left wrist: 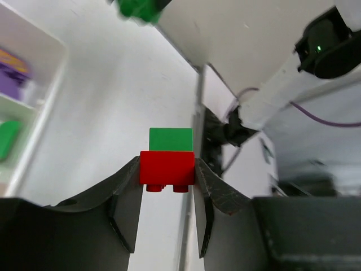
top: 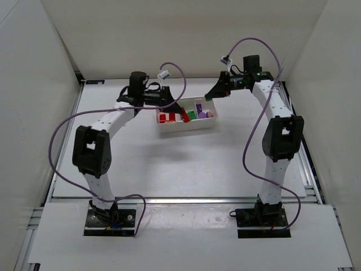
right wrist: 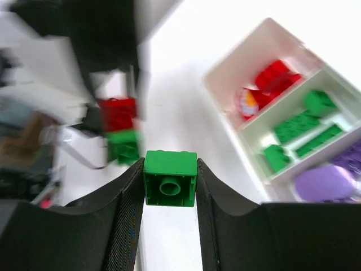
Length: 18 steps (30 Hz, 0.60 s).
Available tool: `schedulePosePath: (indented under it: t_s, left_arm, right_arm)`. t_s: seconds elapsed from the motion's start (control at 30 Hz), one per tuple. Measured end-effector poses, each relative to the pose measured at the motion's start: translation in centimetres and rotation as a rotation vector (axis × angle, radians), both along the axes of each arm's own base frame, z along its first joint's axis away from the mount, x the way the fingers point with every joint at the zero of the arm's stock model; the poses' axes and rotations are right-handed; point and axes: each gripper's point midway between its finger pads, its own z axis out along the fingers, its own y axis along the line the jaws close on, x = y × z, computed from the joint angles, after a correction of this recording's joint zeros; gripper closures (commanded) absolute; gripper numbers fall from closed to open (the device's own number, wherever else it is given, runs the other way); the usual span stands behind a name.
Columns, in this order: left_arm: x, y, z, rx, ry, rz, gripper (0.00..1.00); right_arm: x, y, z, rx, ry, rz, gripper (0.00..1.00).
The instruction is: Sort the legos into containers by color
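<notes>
Top external view: left arm [top: 107, 127] rises from its base at the near counter [top: 169, 164] edge, elbow bent, forearm angled up and to the right, left jaws over the middle of the white tray [top: 186, 129]. Right arm [top: 276, 107] stands taller, upper link near vertical, wrist turned left, right jaws raised above the tray's right end. The tray lies at mid-counter between the 2 wrists. Its 3 compartments hold red bricks [top: 166, 117] at left, green bricks [top: 192, 114] in the middle and purple bricks [top: 207, 113] at right. Left wrist view: left jaws closed narrow on a red-and-green pair [left wrist: 167, 168], pads on the red half, the green half beyond it, held above bare counter. The tray is at the left edge and a blurred green piece at the top edge. Right wrist view: right jaws clamped on 1 green brick [right wrist: 170, 178], its hollow underside facing the camera, held in the air. The tray is at upper right, and the red-and-green pair shows blurred just beyond.
</notes>
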Motion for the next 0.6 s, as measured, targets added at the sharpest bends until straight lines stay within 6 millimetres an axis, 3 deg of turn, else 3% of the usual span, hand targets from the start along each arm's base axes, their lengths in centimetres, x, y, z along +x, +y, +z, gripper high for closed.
schedulePosePath:
  t_s: [0.23,0.37,0.47,0.53,0.57,0.6]
  left_arm:
    - [2.5,5.0,4.6,0.139,-0.263,0.293,0.77]
    - [4.0,7.0,5.1,0.216,-0.329,0.414,0.76]
    - [4.8,8.0,4.6,0.256,-0.334,0.461,0.75]
    - [5.0,8.4,4.2,0.276,-0.325,0.479,0.74]
    - [5.1,8.5,4.1,0.281,-0.327,0.485,0.74]
    - [5.3,8.7,4.1,0.286,-0.329,0.492,0.74]
  right_arm:
    - [2.1,5.8,-5.0,-0.283,-0.11,-0.07,1.0]
    - [2.7,9.0,-8.2,-0.395,-0.148,-0.076,1.0]
    - [3.2,9.9,-10.9,-0.463,-0.156,-0.083,0.99]
    - [4.0,9.7,-12.9,-0.506,-0.151,-0.098,0.87]
    - [4.3,9.4,-13.8,-0.53,-0.145,-0.106,0.7]
    - [4.6,9.0,-14.6,-0.553,-0.143,-0.116,0.6]
